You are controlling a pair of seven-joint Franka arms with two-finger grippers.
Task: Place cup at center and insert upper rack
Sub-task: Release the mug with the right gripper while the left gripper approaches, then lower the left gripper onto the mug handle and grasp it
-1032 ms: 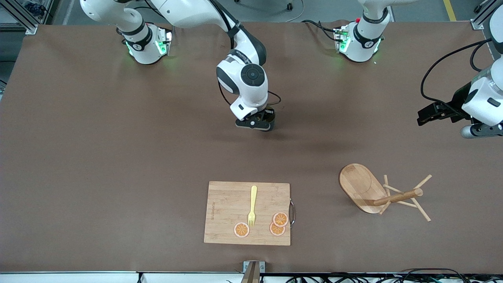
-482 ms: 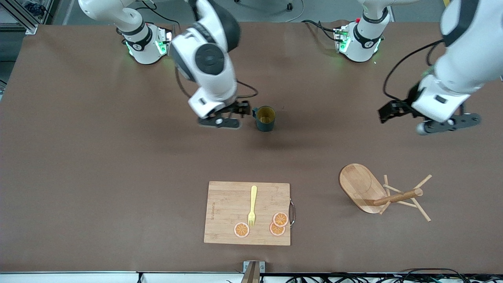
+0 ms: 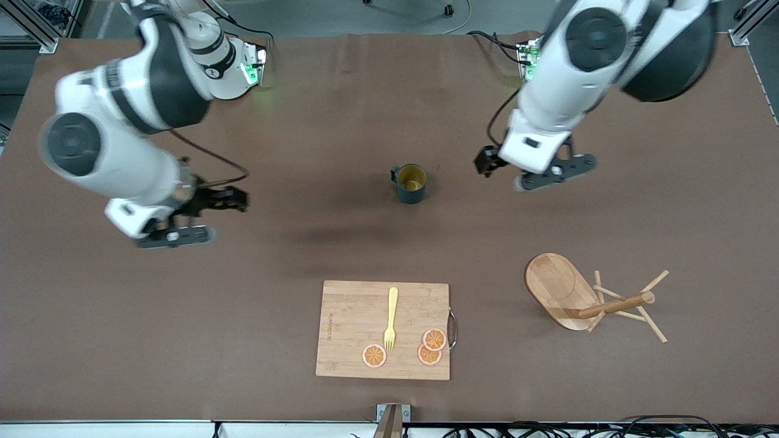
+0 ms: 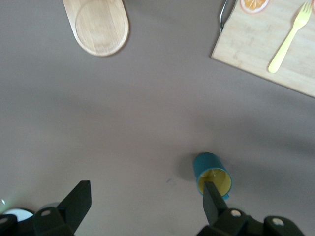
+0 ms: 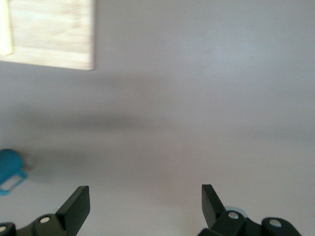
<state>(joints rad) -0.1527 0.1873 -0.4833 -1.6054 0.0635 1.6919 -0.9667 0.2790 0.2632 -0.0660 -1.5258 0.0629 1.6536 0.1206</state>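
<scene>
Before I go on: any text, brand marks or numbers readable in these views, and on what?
Nothing reads clearly.
Cutting board: a faint line of print along its edge toward the right arm's end, too small to read.
Right arm's base and left arm's base: a small green light on each, no legible letters.
Cup, upper rack, fork: no markings seen.

The cup (image 3: 411, 183) is a small dark teal mug, yellowish inside, standing upright on the table (image 3: 274, 292) near its middle, its small handle toward the right arm's end; the upper rack (image 3: 587, 300), a light wooden mug tree, lies tipped on its side, nearer the front camera, toward the left arm's end, oval base on edge, pegs touching the table.
</scene>
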